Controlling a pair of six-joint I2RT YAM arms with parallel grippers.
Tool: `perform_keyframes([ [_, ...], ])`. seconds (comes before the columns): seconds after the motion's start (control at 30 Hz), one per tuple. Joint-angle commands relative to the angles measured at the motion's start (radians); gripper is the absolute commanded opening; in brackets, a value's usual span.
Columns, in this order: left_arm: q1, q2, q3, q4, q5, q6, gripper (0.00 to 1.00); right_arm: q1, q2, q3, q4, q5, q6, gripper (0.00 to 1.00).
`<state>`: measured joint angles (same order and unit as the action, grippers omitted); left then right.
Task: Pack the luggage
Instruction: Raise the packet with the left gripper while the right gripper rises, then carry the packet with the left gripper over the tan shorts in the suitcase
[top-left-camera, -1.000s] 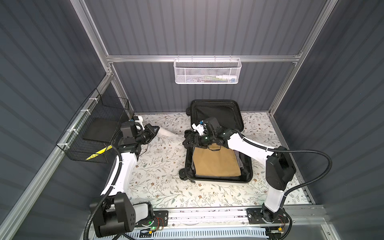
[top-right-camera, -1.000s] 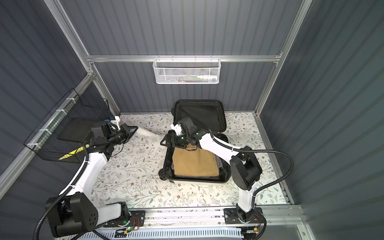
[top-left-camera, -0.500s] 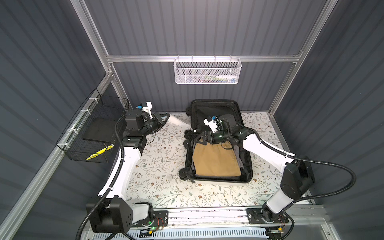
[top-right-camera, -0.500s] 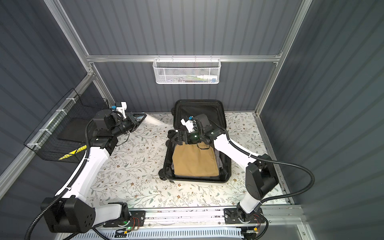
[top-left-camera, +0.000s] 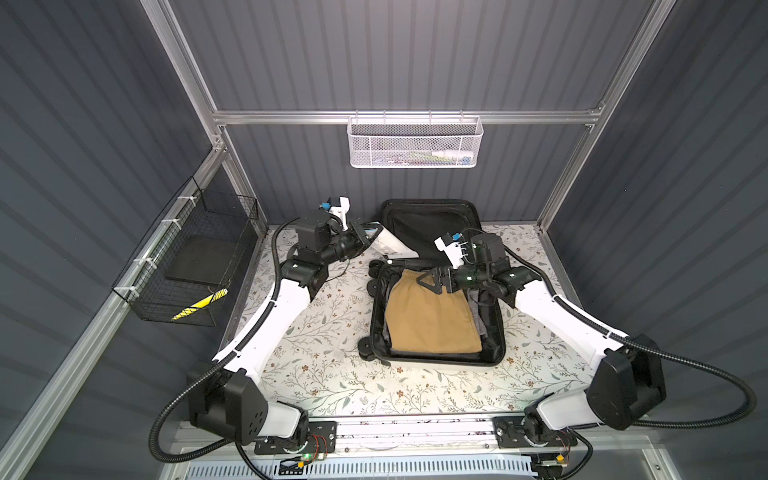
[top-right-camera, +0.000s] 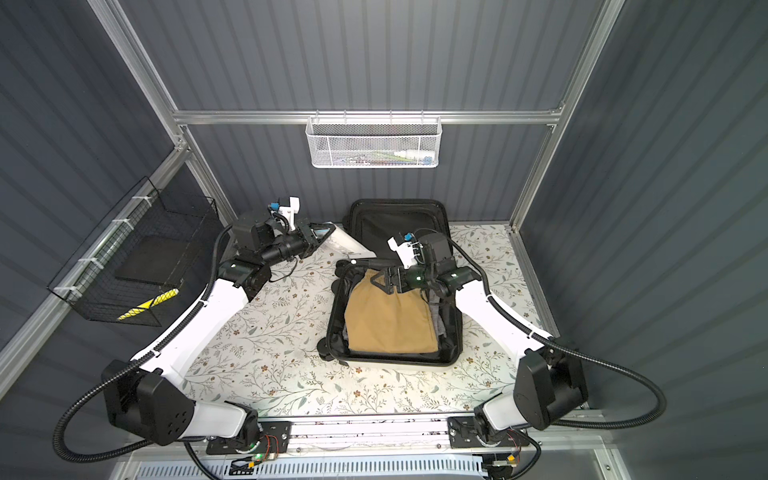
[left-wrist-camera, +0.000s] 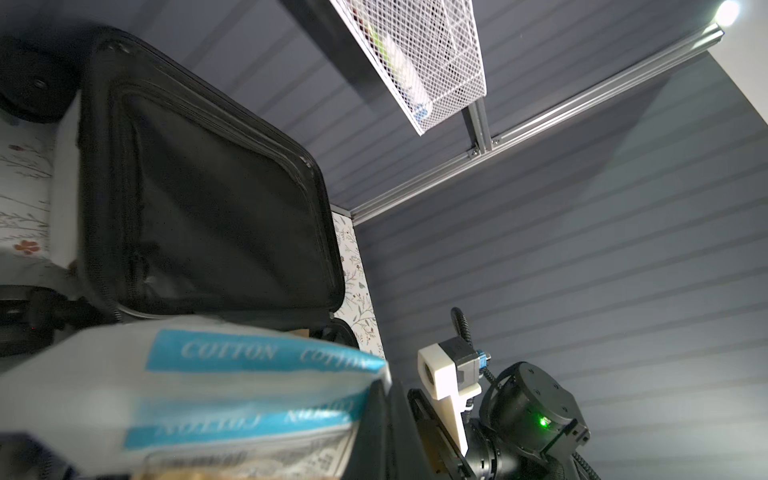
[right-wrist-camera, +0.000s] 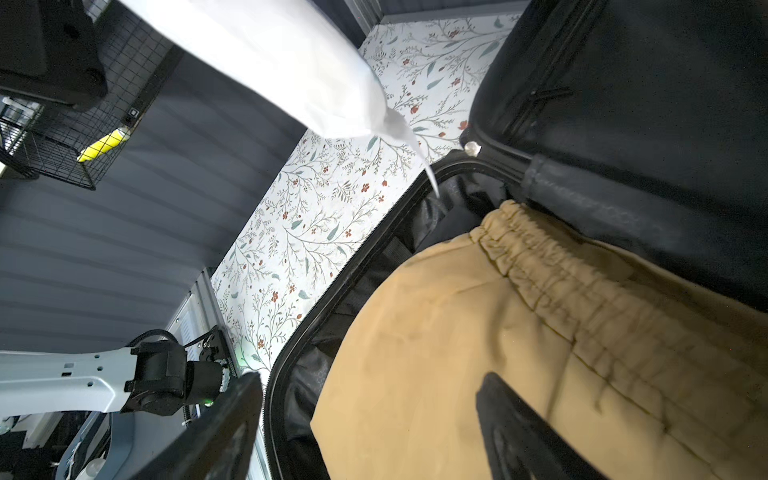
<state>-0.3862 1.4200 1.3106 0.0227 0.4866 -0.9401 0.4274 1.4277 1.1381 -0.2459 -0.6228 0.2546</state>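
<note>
Left gripper (top-left-camera: 362, 237) is clenched on the white COTTON packet (top-left-camera: 388, 245) at the far-left corner of the open luggage (top-left-camera: 419, 226), its long axis pointing in over the hinge, so that arm looks best placed for the drop, while the right gripper (top-left-camera: 430, 282) hangs released and empty above the tan shorts (top-left-camera: 432, 328) in the luggage's base.
</note>
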Motion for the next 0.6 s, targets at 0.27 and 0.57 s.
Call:
perform_keyframes([
  [0.27,-0.148,0.088,0.151,0.05,-0.047,-0.02,0.0,-0.138,-0.104,-0.061,0.015,-0.056,-0.053,0.73],
  [0.57,-0.219,0.127,0.206,0.05,-0.058,-0.025,0.0,-0.212,-0.127,-0.068,0.025,-0.121,-0.057,0.7],
])
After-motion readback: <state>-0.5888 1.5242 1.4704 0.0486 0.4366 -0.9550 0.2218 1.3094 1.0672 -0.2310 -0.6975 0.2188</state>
